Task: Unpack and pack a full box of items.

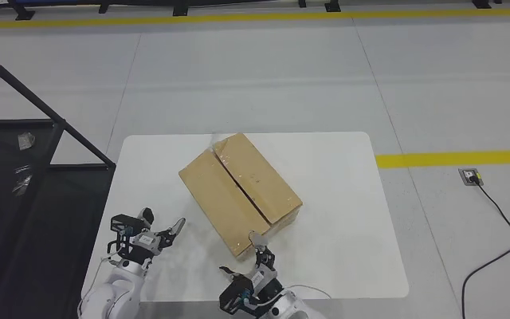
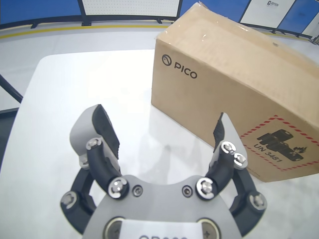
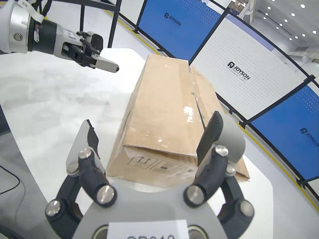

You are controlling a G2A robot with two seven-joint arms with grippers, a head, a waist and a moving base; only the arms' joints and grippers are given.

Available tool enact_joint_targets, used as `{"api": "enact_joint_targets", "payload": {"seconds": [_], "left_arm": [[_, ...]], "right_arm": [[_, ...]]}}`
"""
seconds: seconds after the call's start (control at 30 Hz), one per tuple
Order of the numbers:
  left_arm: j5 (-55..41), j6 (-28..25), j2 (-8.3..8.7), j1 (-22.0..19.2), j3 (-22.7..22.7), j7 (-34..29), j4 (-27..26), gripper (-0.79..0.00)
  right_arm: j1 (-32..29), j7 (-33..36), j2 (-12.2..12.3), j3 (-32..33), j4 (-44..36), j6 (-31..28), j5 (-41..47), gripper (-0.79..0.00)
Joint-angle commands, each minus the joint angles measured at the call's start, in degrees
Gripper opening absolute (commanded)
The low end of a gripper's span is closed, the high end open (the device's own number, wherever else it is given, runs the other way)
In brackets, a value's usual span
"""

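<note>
One cardboard box [image 1: 239, 191], one white table [image 1: 335, 239] and two end effectors are counted. The box is set at the middle of the table, turned at a slant, with one short end towards the near edge and the other towards the far left. Its top flaps are closed, and an open dark gap between them is seen running along its length. The left end effector [image 1: 163, 221] is held low over the near left part of the table, pointed towards the far right, with its fingers spread wide and nothing between them. In the left wrist view the same end effector [image 2: 160, 112] is seen released above bare table, and the box [image 2: 224, 75] is placed to its right, near but apart from it. The right end effector [image 1: 260, 246] is held at the near short end of the box, pointed along the box's length, its fingers likewise spread and nothing gripped. In the right wrist view this end effector [image 3: 152, 118] is opened towards the box [image 3: 164, 115], whose near end is framed between the fingers; whether it is touched cannot be told. The left end effector [image 3: 107, 65] is seen farther off, to the left of the box.
</note>
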Motion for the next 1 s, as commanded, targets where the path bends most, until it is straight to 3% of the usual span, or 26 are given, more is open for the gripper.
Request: {"api": "enact_joint_targets", "payload": {"seconds": [0.0,0.3,0.97], "left_arm": [[-0.22,0.07,0.02,0.0,-0.26,-0.16,0.09,0.0],[-0.62,-0.13,0.11,-0.18,-1.09,-0.62,-0.29,0.0],[-2.15,0.69,0.23,-0.48,-3.34,-0.27,0.4,0.0]], "right_arm": [[0.37,1.12,-0.35,-0.87,0.43,1.49,-0.61,0.0],[0.92,5.61,-2.0,-2.58,4.16,13.46,-4.84,0.0],[-4.18,1.73,-1.64,6.49,2.27,17.1,1.47,0.0]]}}
